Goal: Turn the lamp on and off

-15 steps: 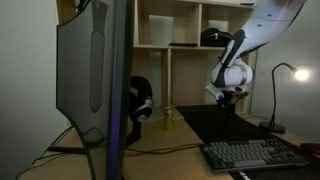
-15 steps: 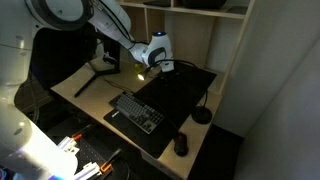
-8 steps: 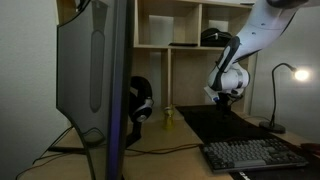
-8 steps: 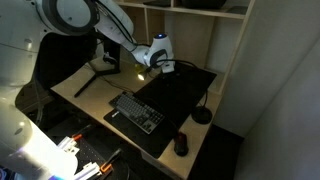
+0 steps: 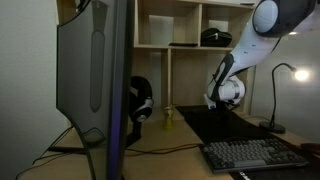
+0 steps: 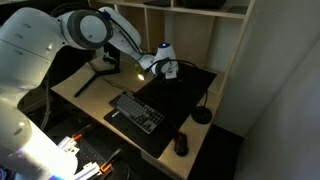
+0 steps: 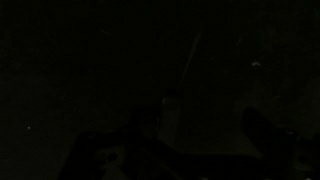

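In an exterior view the slim black desk lamp (image 5: pixel 273 100) glows, well apart from the gripper (image 5: pixel 224 101) above the dark desk mat (image 5: pixel 240 126); in an exterior view its round base (image 6: pixel 202 116) stands near the black keyboard (image 6: pixel 137 112); the wrist view is near-black, so I cannot tell the pincer's opening.

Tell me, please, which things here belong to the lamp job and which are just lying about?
For the job: lamp, gripper.
Lying about: keyboard, mouse, headphones, monitor.
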Motion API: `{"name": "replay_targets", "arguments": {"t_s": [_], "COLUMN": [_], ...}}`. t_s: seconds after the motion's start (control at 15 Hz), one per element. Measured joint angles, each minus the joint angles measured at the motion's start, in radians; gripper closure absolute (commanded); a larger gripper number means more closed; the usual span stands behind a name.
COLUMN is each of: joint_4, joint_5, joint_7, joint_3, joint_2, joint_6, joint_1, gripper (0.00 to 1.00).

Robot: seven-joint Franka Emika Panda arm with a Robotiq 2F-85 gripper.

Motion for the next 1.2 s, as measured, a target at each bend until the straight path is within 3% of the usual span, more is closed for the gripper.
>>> {"name": "replay_targets", "arguments": {"t_s": [0.47, 1.13, 1.2], "joint_4": [0.109, 0.155, 0.155], "joint_5": [0.018, 0.017, 0.017], "joint_7": [0.0, 0.0, 0.0], "joint_3": [0.017, 0.018, 0.018], "joint_2": [0.055, 0.07, 0.07], "joint_6": [-0.035, -0.101, -0.101], "joint_1": [-0.014, -0.022, -0.022], "gripper": [0.0, 0.0, 0.25]}}
